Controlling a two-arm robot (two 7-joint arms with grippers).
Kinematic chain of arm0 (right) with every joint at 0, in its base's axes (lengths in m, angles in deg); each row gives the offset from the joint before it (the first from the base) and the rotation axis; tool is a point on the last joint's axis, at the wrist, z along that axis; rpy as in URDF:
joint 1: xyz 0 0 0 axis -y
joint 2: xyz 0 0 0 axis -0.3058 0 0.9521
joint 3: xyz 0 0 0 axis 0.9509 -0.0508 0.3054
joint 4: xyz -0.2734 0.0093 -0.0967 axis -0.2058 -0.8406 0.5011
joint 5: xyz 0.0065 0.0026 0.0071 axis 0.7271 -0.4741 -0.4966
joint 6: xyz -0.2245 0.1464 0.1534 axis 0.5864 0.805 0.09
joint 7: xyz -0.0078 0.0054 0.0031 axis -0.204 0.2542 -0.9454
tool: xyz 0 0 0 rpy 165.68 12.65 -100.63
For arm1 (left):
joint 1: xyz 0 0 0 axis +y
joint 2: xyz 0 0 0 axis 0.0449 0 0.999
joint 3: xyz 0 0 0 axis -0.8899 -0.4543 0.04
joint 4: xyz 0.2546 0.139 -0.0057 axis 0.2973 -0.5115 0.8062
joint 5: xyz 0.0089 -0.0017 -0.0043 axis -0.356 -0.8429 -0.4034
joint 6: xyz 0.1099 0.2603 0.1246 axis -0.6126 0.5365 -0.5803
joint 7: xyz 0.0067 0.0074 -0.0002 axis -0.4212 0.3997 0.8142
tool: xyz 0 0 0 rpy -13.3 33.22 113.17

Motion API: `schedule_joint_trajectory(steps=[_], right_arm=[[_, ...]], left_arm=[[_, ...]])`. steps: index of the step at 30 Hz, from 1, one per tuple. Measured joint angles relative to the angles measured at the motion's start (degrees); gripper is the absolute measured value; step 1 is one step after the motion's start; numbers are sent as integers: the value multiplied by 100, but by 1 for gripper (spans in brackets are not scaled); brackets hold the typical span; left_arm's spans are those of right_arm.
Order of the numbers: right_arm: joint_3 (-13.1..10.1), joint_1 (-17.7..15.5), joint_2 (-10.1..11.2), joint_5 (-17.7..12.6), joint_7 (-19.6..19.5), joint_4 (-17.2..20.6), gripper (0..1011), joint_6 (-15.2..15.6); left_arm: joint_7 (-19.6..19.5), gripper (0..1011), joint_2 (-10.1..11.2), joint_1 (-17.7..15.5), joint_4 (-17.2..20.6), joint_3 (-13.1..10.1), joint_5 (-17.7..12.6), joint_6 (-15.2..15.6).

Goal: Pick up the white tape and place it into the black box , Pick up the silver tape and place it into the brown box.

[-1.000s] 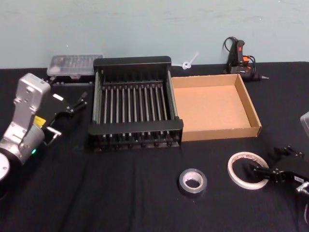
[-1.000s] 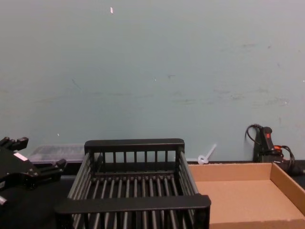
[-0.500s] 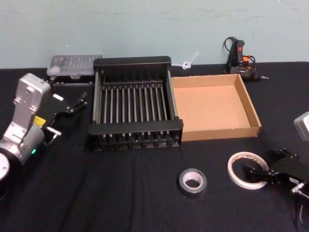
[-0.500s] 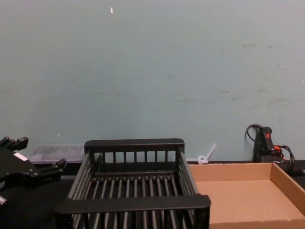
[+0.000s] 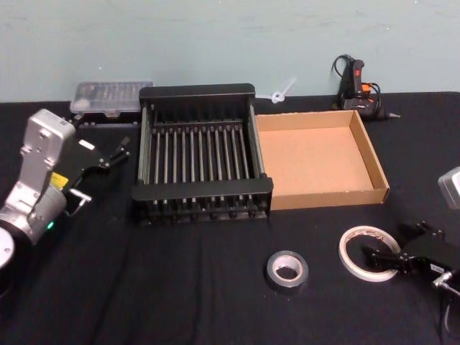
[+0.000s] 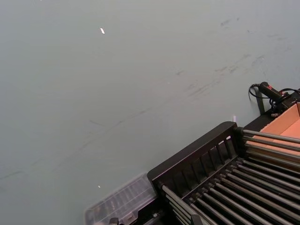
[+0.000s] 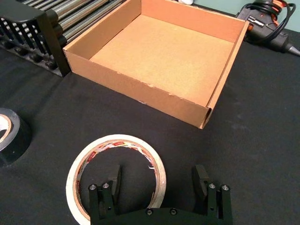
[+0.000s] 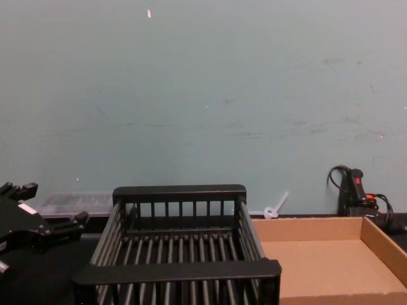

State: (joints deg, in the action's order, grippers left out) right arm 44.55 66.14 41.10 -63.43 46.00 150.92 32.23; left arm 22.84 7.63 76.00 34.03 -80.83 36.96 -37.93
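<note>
The white tape (image 5: 368,251) lies flat on the black cloth at the front right. My right gripper (image 5: 388,257) is open at its right rim. In the right wrist view one finger (image 7: 114,180) is over the hole of the white tape (image 7: 84,161) and the other finger stands outside the ring. The silver tape (image 5: 287,269) lies to the left of it, also seen as a dark roll (image 7: 11,136). The black box (image 5: 200,188) and the brown box (image 5: 374,162) stand side by side behind them. My left gripper (image 5: 118,149) hovers open left of the black box.
A glue gun (image 5: 356,86) with its cable lies at the back right by the wall. A clear plastic case (image 5: 111,97) sits behind the black box's left corner. A small white plastic piece (image 5: 282,91) lies between the boxes at the wall.
My right gripper has edged a little to the left over the white tape's rim and is still moving slowly. The left arm and both tapes have not moved.
</note>
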Motion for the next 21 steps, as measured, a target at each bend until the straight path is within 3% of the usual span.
schedule_joint_trajectory(steps=[21], right_arm=[[-44,-12,-34,-4,12,-9,1002,-24]], left_arm=[[0,1001,0,0,0,0,0,0]])
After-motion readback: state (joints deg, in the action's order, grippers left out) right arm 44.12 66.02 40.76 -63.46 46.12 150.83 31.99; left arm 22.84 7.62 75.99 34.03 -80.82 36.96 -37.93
